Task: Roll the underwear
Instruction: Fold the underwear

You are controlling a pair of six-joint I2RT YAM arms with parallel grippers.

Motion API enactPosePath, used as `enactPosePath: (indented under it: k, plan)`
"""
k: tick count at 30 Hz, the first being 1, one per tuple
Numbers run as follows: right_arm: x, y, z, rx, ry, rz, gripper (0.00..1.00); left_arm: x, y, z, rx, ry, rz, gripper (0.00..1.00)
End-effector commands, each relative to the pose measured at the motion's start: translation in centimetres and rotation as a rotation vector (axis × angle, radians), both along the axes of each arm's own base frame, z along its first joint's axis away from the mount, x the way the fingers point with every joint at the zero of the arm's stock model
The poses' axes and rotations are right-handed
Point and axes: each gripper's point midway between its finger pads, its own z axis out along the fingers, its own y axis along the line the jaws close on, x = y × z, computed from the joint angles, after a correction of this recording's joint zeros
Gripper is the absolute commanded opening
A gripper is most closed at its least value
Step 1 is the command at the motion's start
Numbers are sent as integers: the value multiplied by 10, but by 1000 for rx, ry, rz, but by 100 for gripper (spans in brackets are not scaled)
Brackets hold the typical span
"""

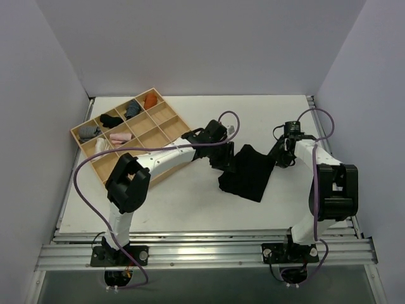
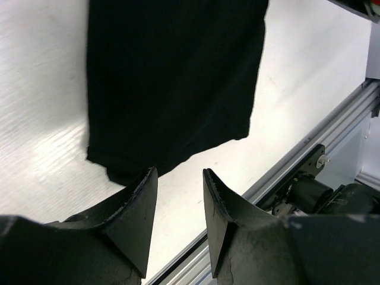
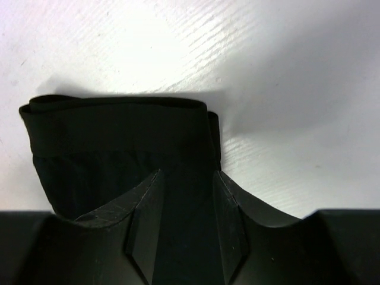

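The underwear lay flat mid-worktop. The left claw, half open and empty, had it at 11 o'clock. The right claw, likewise parted, stood over it, its folded edge at 12 o'clock.

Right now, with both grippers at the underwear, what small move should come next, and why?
Probably ease the right gripper forward and close it on the folded edge of the underwear. Its fingers stand apart over the fabric, only that end is turned over, and the left gripper is open at a corner, holding nothing.
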Motion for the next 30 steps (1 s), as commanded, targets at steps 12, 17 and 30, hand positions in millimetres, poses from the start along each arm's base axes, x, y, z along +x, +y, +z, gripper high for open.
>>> enactPosePath:
  k: [12, 17, 30]
  plan:
    - [8, -13, -27, 32, 22, -2, 42, -46, -57, -15, 3, 0, -135, 45]
    - [11, -9, -37, 91, 4, 17, 41, -48, -58, -32, 38, 8, -126, 45]
    - [-4, -12, -50, 146, 6, -20, 15, -51, -65, -8, 84, -136, -110, 45]
